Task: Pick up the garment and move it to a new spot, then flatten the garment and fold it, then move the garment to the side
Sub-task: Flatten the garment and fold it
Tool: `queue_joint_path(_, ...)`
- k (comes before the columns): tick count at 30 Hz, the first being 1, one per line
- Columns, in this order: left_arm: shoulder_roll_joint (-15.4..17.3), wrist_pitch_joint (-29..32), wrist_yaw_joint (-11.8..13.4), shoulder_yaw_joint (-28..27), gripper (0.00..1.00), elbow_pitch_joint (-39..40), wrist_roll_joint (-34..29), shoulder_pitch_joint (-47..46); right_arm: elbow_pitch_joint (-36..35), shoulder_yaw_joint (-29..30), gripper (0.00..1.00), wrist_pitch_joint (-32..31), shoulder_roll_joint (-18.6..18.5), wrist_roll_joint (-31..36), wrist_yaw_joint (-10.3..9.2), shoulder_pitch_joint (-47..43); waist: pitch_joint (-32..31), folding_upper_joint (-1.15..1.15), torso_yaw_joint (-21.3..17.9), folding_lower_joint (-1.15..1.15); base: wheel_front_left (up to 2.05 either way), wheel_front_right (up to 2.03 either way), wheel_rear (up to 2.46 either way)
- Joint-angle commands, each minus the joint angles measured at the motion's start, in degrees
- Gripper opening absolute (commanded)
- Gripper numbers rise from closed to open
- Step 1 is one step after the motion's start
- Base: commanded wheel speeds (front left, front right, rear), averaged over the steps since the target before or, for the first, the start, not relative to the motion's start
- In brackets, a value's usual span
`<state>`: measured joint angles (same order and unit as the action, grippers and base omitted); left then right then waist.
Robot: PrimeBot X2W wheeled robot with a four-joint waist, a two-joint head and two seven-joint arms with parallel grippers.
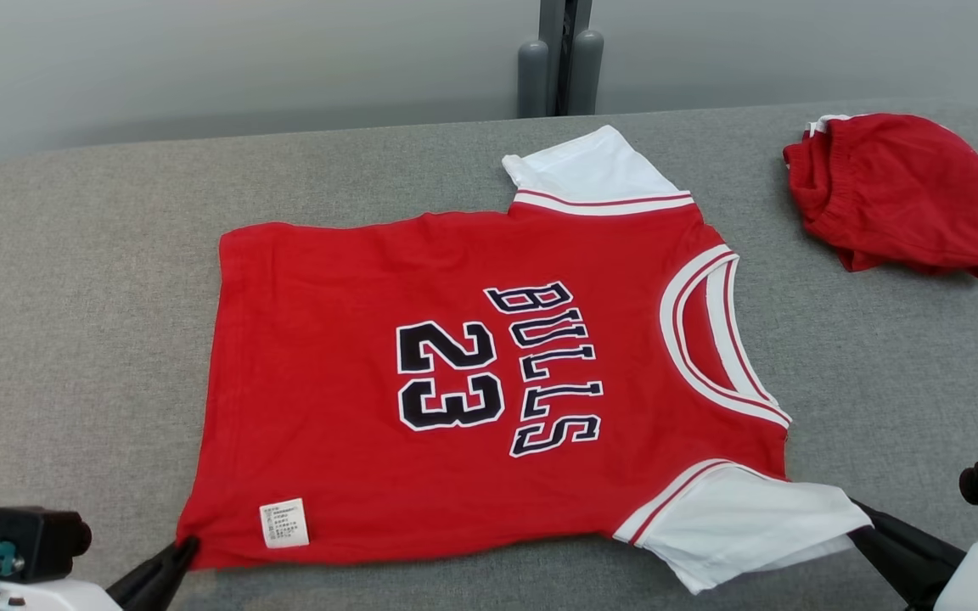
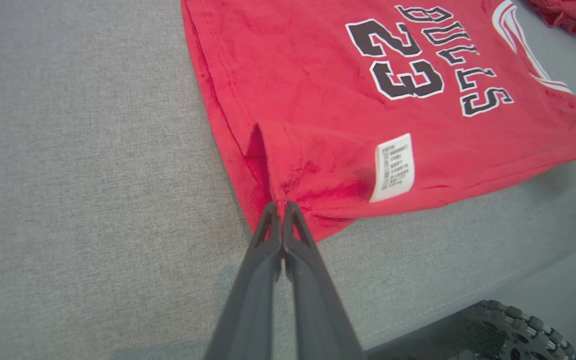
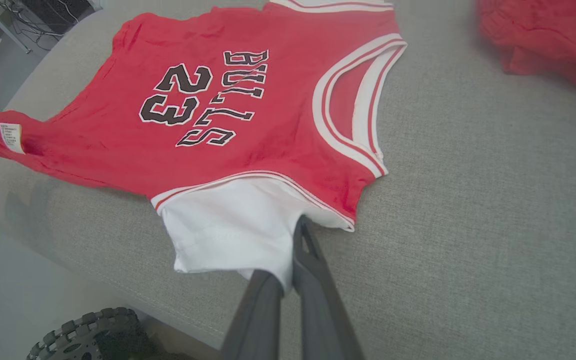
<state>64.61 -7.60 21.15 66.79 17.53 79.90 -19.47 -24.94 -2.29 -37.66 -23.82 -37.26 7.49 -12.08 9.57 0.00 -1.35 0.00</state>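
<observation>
Jersey [image 1: 455,382] pinched by left tool [image 2: 281,205] (hem) and right tool [image 3: 295,235].

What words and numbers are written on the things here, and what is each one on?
"BULLS": black letters edged in white, on the chest of the red jersey.
"23": black digits edged in white, beside that word on the same jersey.
White tag at the jersey's hem corner: rows of tiny print, too small to read.
Crumpled red garment lying apart from the jersey: no writing to be seen.
</observation>
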Motion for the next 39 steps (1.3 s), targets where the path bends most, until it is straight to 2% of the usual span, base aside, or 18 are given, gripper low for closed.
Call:
queue_joint_path(1, -0.1, -0.5, -0.2, -0.6, 0.0, -0.4, -0.3, -1.3, -0.4, 0.4, 0.0, -0.1, 0.3, 0.3, 0.02, 0.8, 0.0, 0.0, -0.1, 0.0, 0.0, 0.0, 0.0)
queue_joint_path(6, -0.6, -1.6, -0.4, -1.6, 0.0, -1.5, -0.7, -2.3, -0.1, 1.4, 0.0, 0.8, 0.6, 0.4, 0.01, 3.0, 0.0, 0.0, -0.3, 0.0, 0.0, 0.0, 0.0)
queue_joint_path(15, -2.7, -0.8, -3.0, -3.0, 0.0, -4.9, -1.0, -5.5, 5.2, 2.3, 0.0, 1.2, 1.2, -0.5, 0.02, 9.8, 1.5, 0.0, 0.0, 0.0, 0.0, 0.0, 0.0)
queue_joint_path(23, -7.7, 0.6, -7.2, -4.7, 0.0, -12.7, -2.0, -11.6, 13.2, 0.3, 0.0, 1.8, 0.5, -2.6, 0.02, 19.7, 4.7, 0.0, 1.1, 0.0, 0.0, 0.0, 0.0)
queue_joint_path(39, -18.0, 2.3, -15.9, -5.1, 0.0, -31.8, -3.7, -20.7, 29.3, -9.1, 0.0, 6.2, -2.4, -5.9, 0.02, 35.5, 10.7, 0.0, 1.3, 0.0, 0.0, 0.0, 0.0)
